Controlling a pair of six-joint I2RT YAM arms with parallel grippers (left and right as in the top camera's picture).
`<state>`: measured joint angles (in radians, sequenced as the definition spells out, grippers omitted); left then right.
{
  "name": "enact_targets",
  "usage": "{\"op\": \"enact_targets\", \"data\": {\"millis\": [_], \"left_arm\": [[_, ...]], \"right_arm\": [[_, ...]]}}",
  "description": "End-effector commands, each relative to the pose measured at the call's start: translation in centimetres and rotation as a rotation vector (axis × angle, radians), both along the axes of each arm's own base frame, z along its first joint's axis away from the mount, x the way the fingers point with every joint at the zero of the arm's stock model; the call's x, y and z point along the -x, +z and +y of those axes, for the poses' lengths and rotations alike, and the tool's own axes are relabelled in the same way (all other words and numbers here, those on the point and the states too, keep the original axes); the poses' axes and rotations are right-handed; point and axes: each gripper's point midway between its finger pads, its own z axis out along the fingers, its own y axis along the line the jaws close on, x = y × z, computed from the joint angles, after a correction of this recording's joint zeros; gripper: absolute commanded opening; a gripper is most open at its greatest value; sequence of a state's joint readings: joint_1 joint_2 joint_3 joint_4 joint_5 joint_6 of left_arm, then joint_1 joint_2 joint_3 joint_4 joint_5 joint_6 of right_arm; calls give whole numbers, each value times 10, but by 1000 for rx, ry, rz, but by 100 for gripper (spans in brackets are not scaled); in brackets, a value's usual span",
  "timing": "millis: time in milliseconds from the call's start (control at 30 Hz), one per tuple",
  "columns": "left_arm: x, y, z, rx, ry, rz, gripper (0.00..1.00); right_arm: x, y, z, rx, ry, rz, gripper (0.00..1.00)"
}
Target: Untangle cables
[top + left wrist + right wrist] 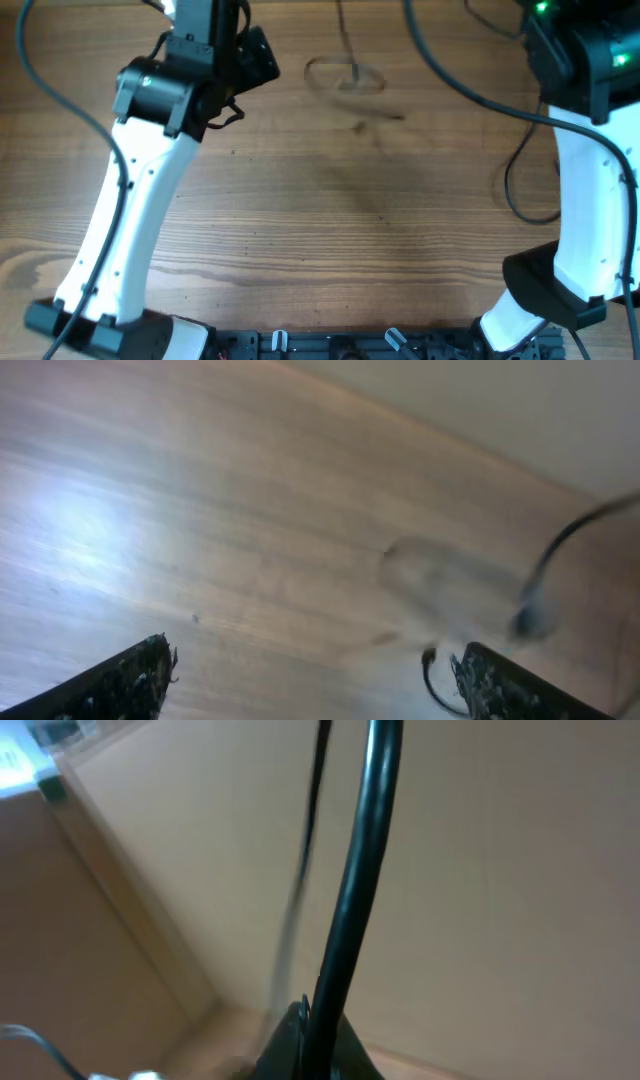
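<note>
Light wooden table, left gripper above it with fingers spread wide, blurred black cable looping to the right of that gripper, right gripper fingers pressed together, pinching a cable.

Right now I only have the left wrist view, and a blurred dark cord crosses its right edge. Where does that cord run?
Observer: In the overhead view a thin black cable comes down from the top edge. It ends in a blurred loop over the wooden table, to the right of the left gripper and apart from it.
Operator: What is the right gripper doing?
Observer: The right wrist view shows the right gripper shut, with a black cord rising from its tips. I cannot tell whether it is the same cable.
</note>
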<state>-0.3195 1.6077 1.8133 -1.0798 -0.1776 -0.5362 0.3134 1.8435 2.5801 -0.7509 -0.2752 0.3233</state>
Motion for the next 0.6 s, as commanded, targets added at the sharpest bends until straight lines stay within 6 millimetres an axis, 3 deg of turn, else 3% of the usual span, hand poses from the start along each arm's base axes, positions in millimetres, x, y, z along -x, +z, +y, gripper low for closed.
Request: {"op": "enact_targets", "data": {"millis": [0,133,233,367,467,567], "left_arm": [[-4,-33,-25,72,-86,116,93],[-13,-59,-28,61,-87,175,92],[-16,-63,-29,59,-87,179,91],[-22,-59,-33,72,-93,152,91],[-24,-58,-48,140,-147,149,90],[-26,-61,-73,220,-244,156,90]], "right_arm": [[-7,4,-4,-161,-25,79,4],[-12,-6,-2,-161,-39,112,4],[-17,-17,-10,-141,-96,147,4],[-8,-43,10,-80,12,231,4],[-10,-59,11,-60,9,285,4],[-8,-63,13,-56,25,301,4]]}}
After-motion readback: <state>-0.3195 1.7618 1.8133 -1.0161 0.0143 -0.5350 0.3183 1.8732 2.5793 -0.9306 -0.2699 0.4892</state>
